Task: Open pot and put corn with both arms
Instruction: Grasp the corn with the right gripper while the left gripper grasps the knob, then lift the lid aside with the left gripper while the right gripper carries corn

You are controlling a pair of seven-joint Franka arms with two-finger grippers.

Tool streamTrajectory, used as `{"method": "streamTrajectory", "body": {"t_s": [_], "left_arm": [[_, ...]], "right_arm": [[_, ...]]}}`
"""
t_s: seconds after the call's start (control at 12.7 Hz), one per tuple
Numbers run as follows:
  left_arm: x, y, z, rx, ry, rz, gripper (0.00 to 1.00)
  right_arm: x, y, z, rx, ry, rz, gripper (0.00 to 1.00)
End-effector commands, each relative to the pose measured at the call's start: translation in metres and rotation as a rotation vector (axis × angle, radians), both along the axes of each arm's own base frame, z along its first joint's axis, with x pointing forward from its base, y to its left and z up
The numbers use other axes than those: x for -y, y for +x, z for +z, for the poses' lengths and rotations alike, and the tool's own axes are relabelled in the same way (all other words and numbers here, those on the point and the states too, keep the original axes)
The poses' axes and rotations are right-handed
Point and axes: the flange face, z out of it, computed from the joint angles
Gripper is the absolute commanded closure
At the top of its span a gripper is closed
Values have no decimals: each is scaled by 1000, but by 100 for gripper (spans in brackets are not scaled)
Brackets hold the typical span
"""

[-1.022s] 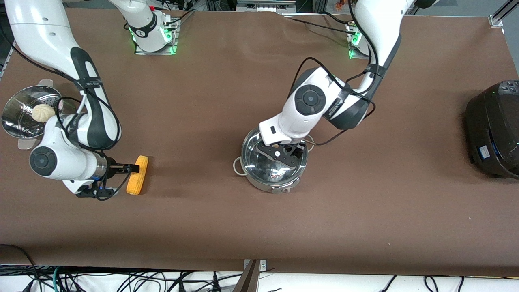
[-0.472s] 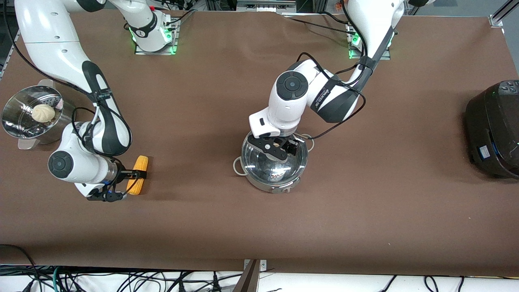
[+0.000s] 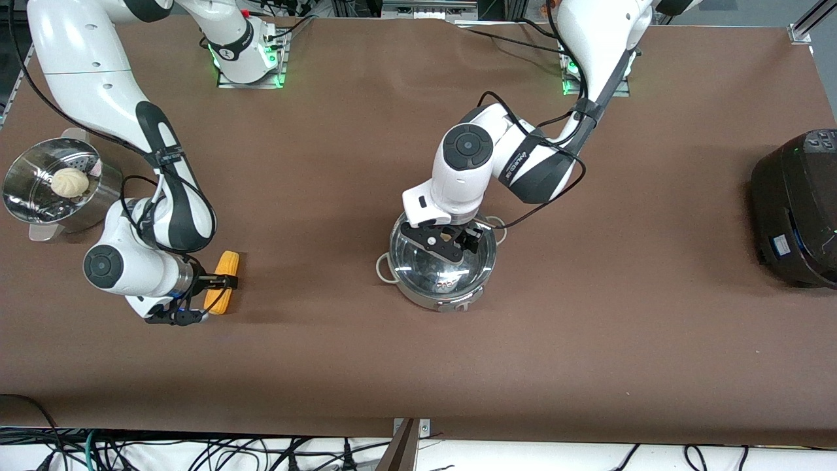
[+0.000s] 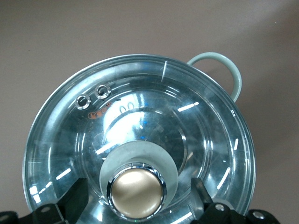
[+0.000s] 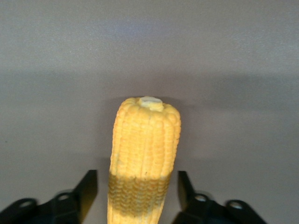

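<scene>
The left gripper (image 4: 135,205) is sitting over the pot (image 3: 439,261), fingers apart either side of the lid (image 4: 140,140) knob (image 4: 136,190), while the right gripper (image 5: 135,198) is straddling the corn (image 3: 222,282), fingers apart and not yet touching it, well toward the right arm's end from the pot. Closing off-centre, I judge, could be letting the smooth knob slip or rolling the corn away. The brown table (image 3: 588,366) around the pot is offering free room, with a steamer basket (image 3: 46,190) and a black cooker (image 3: 794,209) standing at its ends.
</scene>
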Motion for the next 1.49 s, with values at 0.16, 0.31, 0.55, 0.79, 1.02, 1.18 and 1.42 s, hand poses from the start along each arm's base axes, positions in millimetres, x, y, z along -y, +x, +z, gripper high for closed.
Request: {"method": "streamTrajectory", "body": {"t_s": [0.16, 0.31, 0.55, 0.79, 1.02, 1.18, 1.42], "left_arm": [[2, 3, 6, 25, 15, 0, 84], [2, 3, 10, 22, 11, 5, 85], [-3, 2, 33, 27, 6, 14, 85], [-30, 3, 75, -27, 36, 63, 85], [-83, 10, 140, -35, 70, 133, 85], [-130, 3, 168, -90, 135, 181, 85], [-192, 17, 169, -142, 180, 229, 85]], "right_arm": [[-4, -1, 2, 2, 15, -5, 98], [-4, 2, 14, 13, 17, 4, 98], [-5, 2, 55, -4, 19, 8, 98], [-5, 1, 122, -17, 19, 21, 98], [-9, 0, 204, -49, 25, 36, 97], [-19, -3, 251, -83, 67, 46, 97], [-80, -13, 321, -59, 113, 6, 97]]}}
